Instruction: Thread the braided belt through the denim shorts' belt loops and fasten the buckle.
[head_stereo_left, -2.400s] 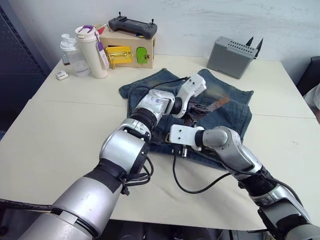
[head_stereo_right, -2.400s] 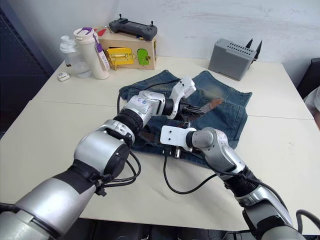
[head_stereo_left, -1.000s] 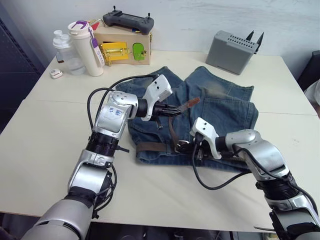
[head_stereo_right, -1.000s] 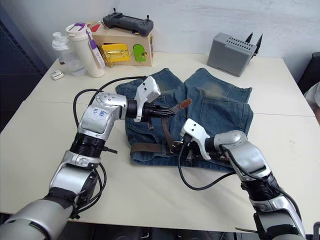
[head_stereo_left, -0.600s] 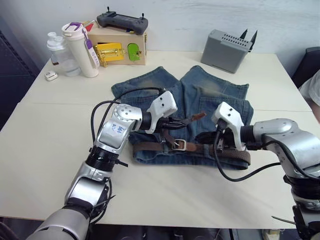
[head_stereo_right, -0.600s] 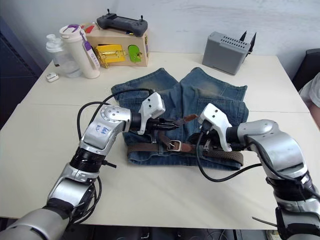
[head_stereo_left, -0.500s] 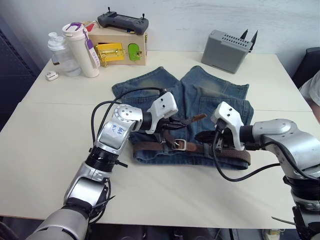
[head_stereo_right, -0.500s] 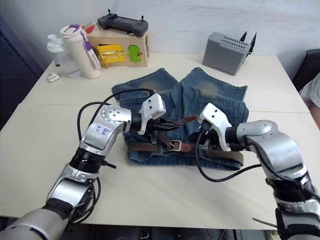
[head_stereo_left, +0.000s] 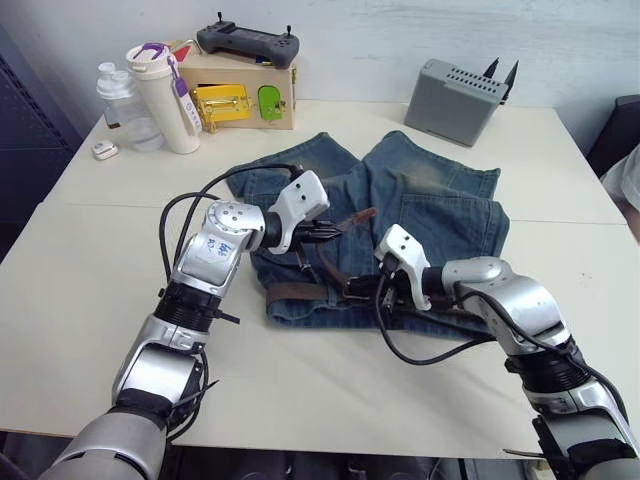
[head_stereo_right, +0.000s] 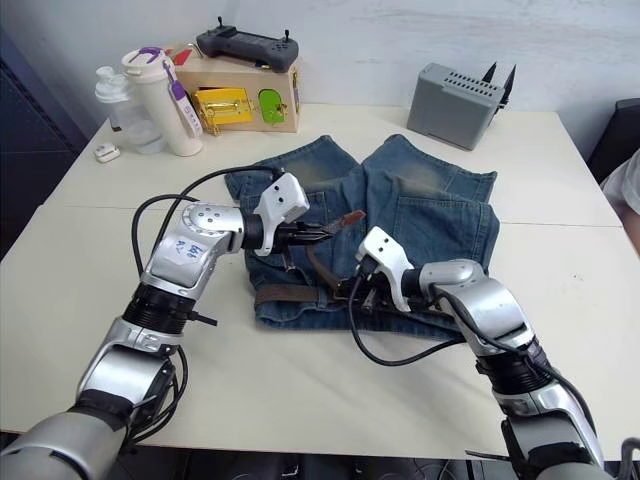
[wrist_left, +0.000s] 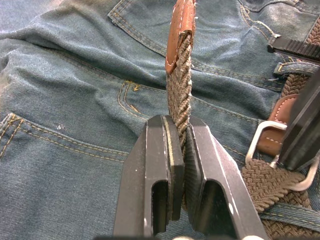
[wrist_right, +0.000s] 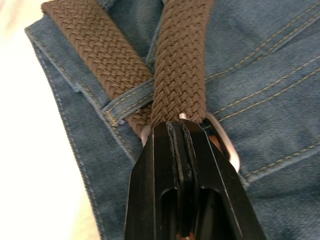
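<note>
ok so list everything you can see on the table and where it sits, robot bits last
denim shorts: one, faded blue, flat at table centre
braided belt: one, dark brown with tan tip, along the waistband, tip end lifted
buckle: one, silver, at the waistband by the right gripper
tumbler: one, white with purple lid, far left
clear bottle: one, beside the tumbler
small white object: one, far left edge
latch box: one, tan, yellow and green panels, far left
controller: one, dark grey, on the box
grey box: one, far right
table: one, cream
left gripper: shut on the belt
right gripper: shut, at the buckle
</note>
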